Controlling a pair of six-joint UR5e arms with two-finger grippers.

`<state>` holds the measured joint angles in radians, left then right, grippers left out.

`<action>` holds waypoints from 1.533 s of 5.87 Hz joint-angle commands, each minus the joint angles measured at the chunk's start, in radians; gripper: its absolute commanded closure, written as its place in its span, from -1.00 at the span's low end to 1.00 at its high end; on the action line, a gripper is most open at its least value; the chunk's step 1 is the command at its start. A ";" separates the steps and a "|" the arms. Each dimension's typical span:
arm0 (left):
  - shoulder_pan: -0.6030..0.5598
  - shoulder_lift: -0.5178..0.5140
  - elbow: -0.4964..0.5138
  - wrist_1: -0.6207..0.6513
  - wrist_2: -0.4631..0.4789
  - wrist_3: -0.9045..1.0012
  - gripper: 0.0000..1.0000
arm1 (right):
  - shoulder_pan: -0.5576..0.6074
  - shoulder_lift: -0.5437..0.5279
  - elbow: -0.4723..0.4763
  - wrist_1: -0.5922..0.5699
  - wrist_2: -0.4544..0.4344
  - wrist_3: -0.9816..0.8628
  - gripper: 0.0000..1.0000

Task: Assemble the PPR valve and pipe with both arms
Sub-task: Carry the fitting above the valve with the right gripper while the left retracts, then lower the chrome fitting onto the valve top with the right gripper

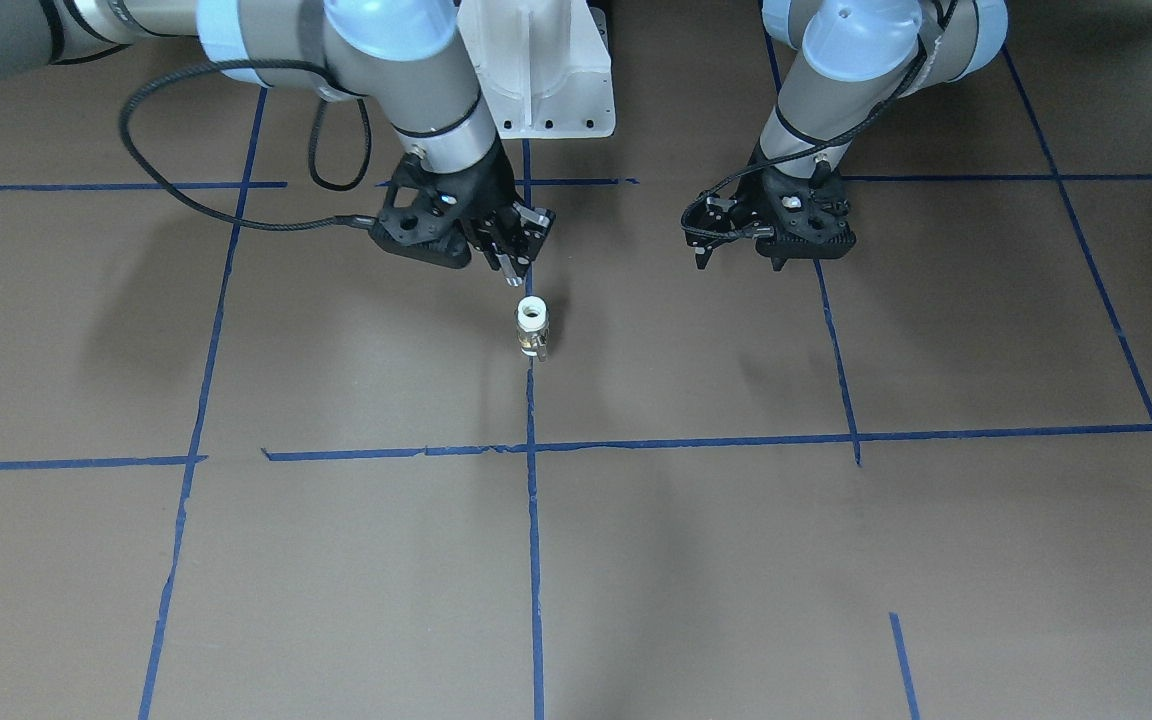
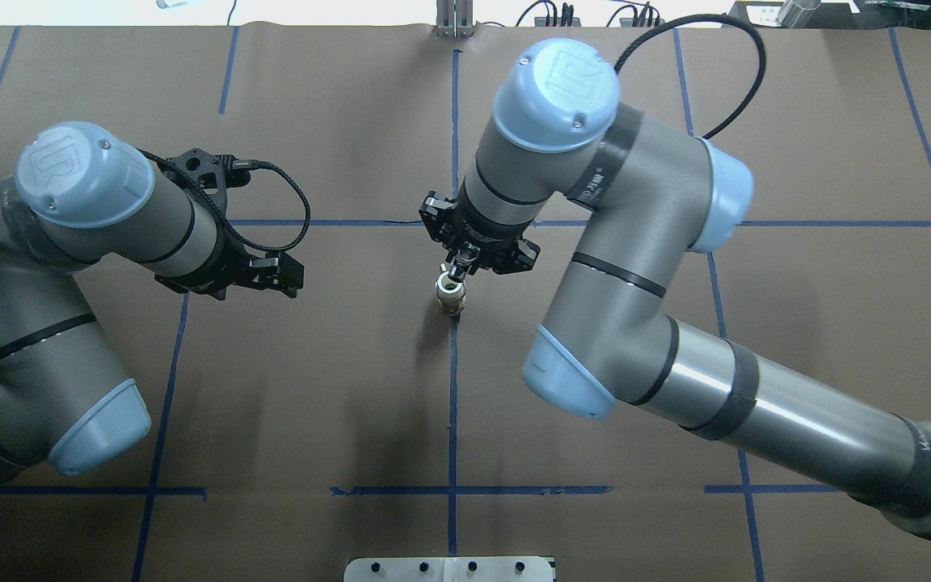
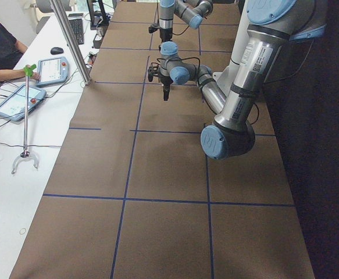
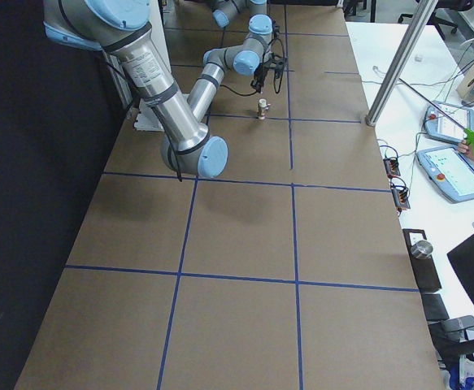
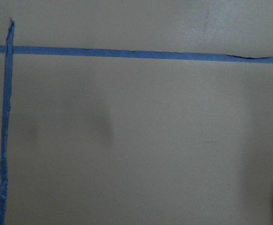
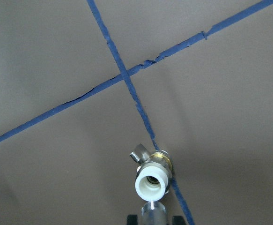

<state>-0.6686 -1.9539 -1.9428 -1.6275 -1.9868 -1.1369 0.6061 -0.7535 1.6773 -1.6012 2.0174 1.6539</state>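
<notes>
The PPR valve (image 1: 532,328) stands upright on a blue tape line, its white open end up and its brass body below. It also shows in the overhead view (image 2: 450,296) and the right wrist view (image 6: 152,178). My right gripper (image 1: 510,268) is shut on the small silver pipe (image 6: 152,212) and holds it tip-down just above and beside the valve's open top. My left gripper (image 1: 741,258) hangs open and empty, well off to the side of the valve (image 2: 281,281). The left wrist view shows only table and tape.
The white pedestal (image 1: 546,70) stands at the robot's base behind the valve. Blue tape lines (image 1: 533,520) grid the brown table. A side bench with tablets (image 4: 456,172) and a seated operator (image 3: 0,49) runs along the table's far edge.
</notes>
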 commanded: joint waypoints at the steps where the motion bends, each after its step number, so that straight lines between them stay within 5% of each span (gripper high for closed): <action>1: 0.003 0.000 -0.001 0.000 0.003 0.000 -0.96 | -0.008 0.086 -0.127 0.000 -0.020 0.026 1.00; 9: 0.003 -0.010 -0.002 0.002 0.003 -0.001 -0.98 | -0.034 0.052 -0.140 -0.002 -0.029 0.026 1.00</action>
<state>-0.6657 -1.9621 -1.9451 -1.6261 -1.9834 -1.1381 0.5748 -0.7012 1.5376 -1.6030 1.9881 1.6785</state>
